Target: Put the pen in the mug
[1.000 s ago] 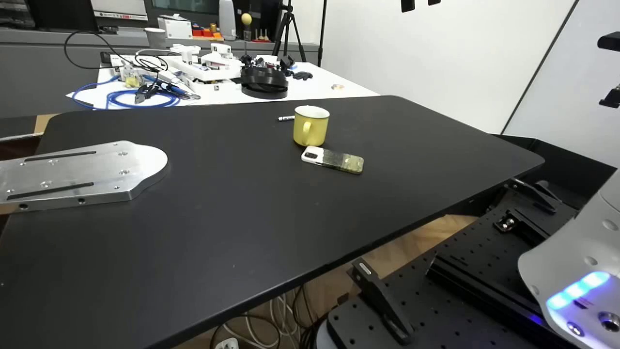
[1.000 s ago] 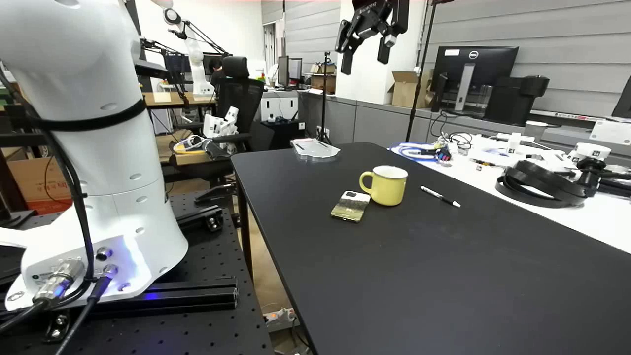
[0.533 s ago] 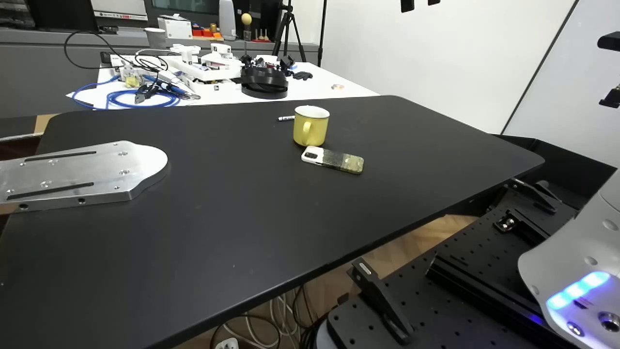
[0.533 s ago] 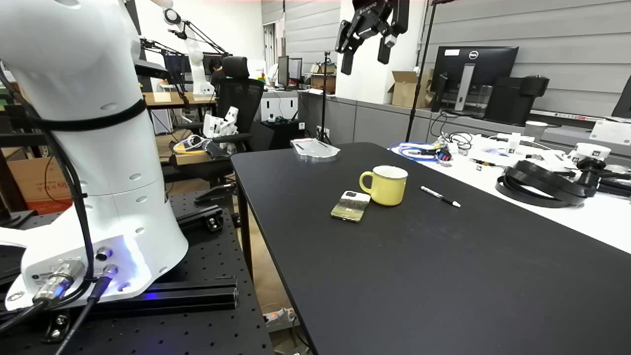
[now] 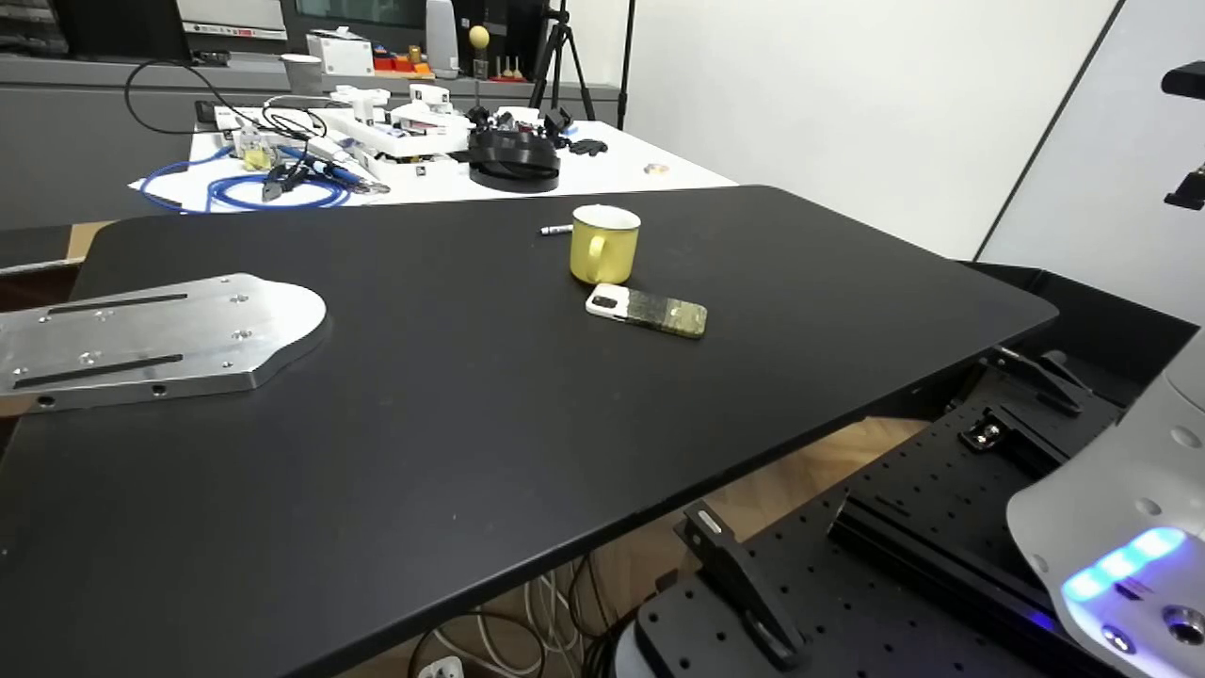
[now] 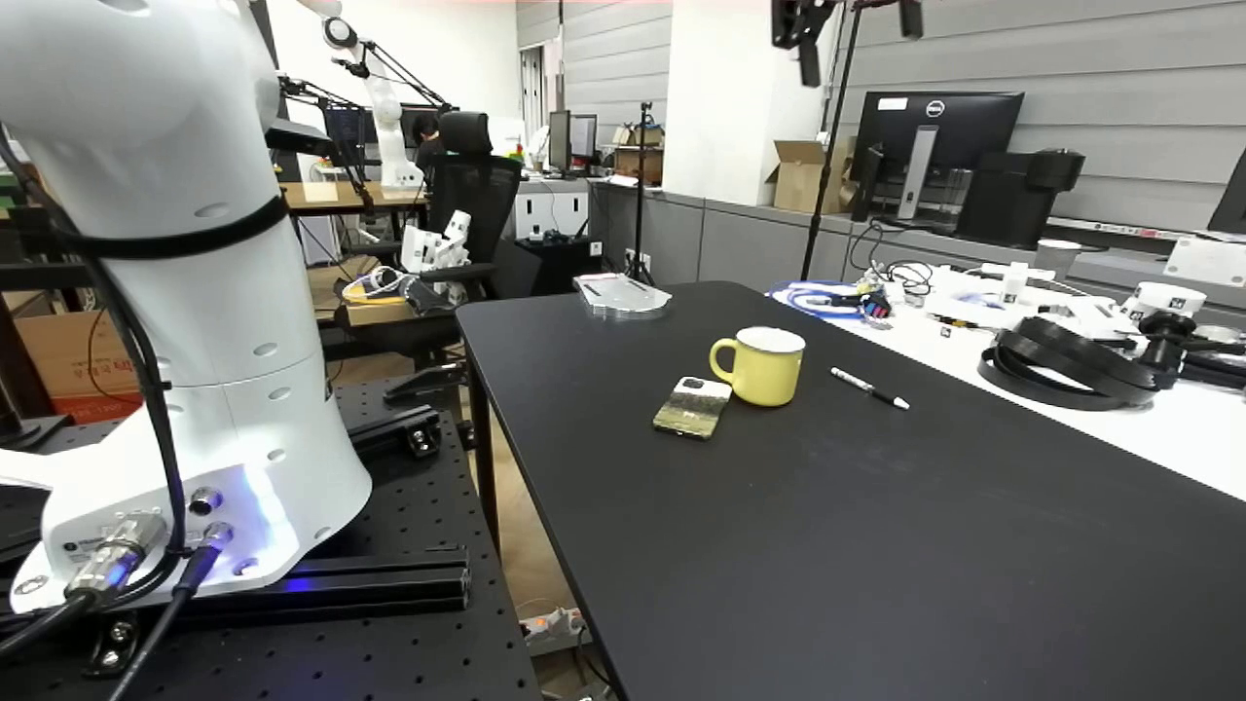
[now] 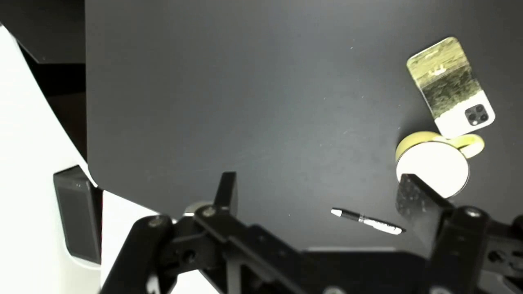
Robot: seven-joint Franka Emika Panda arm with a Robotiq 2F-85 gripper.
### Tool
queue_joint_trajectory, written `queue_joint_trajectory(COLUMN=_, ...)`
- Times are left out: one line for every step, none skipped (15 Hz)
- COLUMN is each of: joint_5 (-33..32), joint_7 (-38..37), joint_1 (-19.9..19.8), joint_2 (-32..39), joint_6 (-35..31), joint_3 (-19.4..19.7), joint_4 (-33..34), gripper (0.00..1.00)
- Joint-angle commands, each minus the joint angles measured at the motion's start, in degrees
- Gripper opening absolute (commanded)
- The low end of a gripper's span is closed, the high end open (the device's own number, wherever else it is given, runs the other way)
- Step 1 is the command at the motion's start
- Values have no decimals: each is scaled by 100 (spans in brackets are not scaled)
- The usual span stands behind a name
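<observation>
Evidently the gripper (image 7: 319,192) hangs wide, holding nothing, high over the table (image 6: 876,584), so reaching for the pen (image 7: 367,221) seems the step in hand. Next it likely must turn its fingers (image 7: 226,192) across the pen, which lies near the mug (image 6: 769,375) but apart from it, and descend. Mug and phone (image 6: 693,409) flank one side, the table's edge the other; ampler room lies past the pen's black half.

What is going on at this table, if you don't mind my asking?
A robot arm is meant to put the pen in the mug, but it holds nothing at this moment. Its gripper is open and hangs high above the black table. The pen lies flat on the table, not yet picked up, apart from the yellow mug, which stands upright. A phone lies close beside the mug.
</observation>
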State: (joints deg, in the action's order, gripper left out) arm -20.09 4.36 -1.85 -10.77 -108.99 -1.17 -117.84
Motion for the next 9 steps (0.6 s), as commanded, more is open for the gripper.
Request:
queue_joint_trajectory(joint_5=-274, joint_7=1365, joint_1=-39, joint_2=944, joint_6=196, joint_3=229, joint_4=1438, gripper=100)
queue_joint_trajectory(joint_5=-313, joint_7=1812, joint_1=-58, joint_2=1154, joint_6=245, joint_3=289, joint_4=1749, gripper=100)
queue_joint_trajectory(joint_5=-303, joint_7=2256, joint_1=-78, joint_2=1370, joint_6=290, joint_3=337, joint_4=2068, gripper=100)
queue_joint_trajectory(joint_5=-299, joint_7=2695, joint_1=-106, joint_2=1591, joint_6=344, joint_3=374, joint_4=2383, gripper=100)
queue_joint_trajectory(joint_5=-316, joint_7=3104, joint_1=-134, joint_2=1809, joint_6=365, joint_3=396, joint_4=2685, gripper=100)
queue_joint_trajectory(joint_5=-300, joint_7=3518, joint_1=-163, joint_2=2031, joint_6=390, joint_3=402, joint_4=2989, gripper=100)
queue_joint_trajectory(joint_5=-309, joint_7=3912, joint_1=-192, joint_2=2253, joint_6=396, joint_3=402, joint_4=3289, gripper=100)
queue_joint_trajectory(joint_5=-341, joint_7=4270, joint_1=-207, joint_2=2490, joint_6=387, joint_3=386, joint_4=3589, gripper=100)
queue_joint_trajectory(joint_5=-374, joint_7=4603, joint_1=-214, joint_2=2723, joint_6=378, joint_3=367, joint_4=3882, gripper=100)
